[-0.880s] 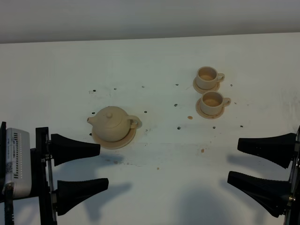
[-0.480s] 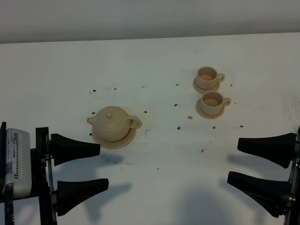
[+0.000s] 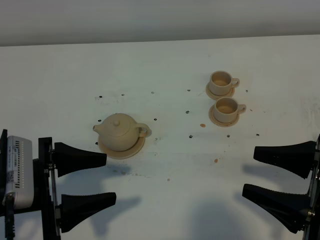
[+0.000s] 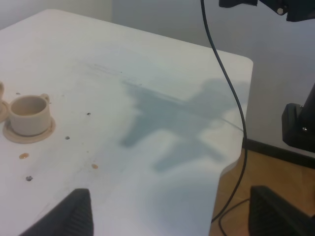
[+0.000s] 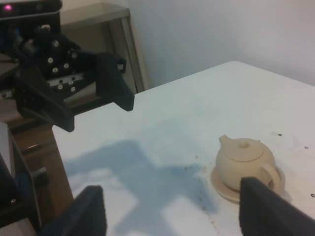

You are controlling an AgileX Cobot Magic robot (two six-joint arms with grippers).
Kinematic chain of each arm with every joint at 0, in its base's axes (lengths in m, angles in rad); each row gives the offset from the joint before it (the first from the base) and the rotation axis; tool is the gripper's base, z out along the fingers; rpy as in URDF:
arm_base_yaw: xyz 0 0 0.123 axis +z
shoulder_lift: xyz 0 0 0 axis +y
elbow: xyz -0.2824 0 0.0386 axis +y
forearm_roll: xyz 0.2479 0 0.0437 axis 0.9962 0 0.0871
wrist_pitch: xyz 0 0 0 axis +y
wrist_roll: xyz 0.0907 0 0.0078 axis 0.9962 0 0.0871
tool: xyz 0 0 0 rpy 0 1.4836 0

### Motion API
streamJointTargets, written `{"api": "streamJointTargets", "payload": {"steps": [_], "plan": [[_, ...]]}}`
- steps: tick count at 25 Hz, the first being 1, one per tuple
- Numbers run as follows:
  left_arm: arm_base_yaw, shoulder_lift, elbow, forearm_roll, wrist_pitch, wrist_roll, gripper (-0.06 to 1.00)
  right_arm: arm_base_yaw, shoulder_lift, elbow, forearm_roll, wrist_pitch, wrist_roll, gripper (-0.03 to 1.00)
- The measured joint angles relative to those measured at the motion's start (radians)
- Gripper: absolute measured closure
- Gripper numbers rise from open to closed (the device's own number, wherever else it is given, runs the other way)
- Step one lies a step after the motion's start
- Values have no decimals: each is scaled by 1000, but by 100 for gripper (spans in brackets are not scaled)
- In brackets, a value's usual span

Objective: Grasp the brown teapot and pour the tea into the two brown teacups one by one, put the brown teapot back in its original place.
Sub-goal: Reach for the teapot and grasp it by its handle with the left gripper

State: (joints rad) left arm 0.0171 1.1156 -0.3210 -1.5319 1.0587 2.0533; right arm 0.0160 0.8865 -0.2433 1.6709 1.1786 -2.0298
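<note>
The brown teapot (image 3: 119, 129) sits on its wide saucer, the original place (image 3: 121, 146), at left centre of the white table; it also shows in the right wrist view (image 5: 244, 160). The two brown teacups (image 3: 221, 82) (image 3: 227, 108) stand on small saucers at the right rear, both holding tan liquid. One cup (image 4: 30, 114) appears in the left wrist view. My left gripper (image 3: 87, 181) is open and empty, at the near left below the teapot. At the near right my right gripper (image 3: 274, 175) stands open and empty, well short of the cups.
Small dark specks and tan spots (image 3: 216, 160) dot the table between teapot and cups. The table's edge (image 4: 235, 147) and a hanging black cable (image 4: 224, 83) show in the left wrist view. A wall runs along the far side.
</note>
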Motion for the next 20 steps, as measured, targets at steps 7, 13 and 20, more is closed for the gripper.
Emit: {"api": "streamJointTargets", "payload": {"steps": [7, 13, 20], "plan": [[0, 0, 0, 0, 0, -2, 32, 0, 0, 0, 1, 2, 0, 39], [0, -45, 0, -117, 77, -14, 34, 0, 0, 0, 58, 25, 0, 39], [0, -219, -14, -172, 45, -37, 37, 0, -52, -112, 59, 25, 151, 39]]}}
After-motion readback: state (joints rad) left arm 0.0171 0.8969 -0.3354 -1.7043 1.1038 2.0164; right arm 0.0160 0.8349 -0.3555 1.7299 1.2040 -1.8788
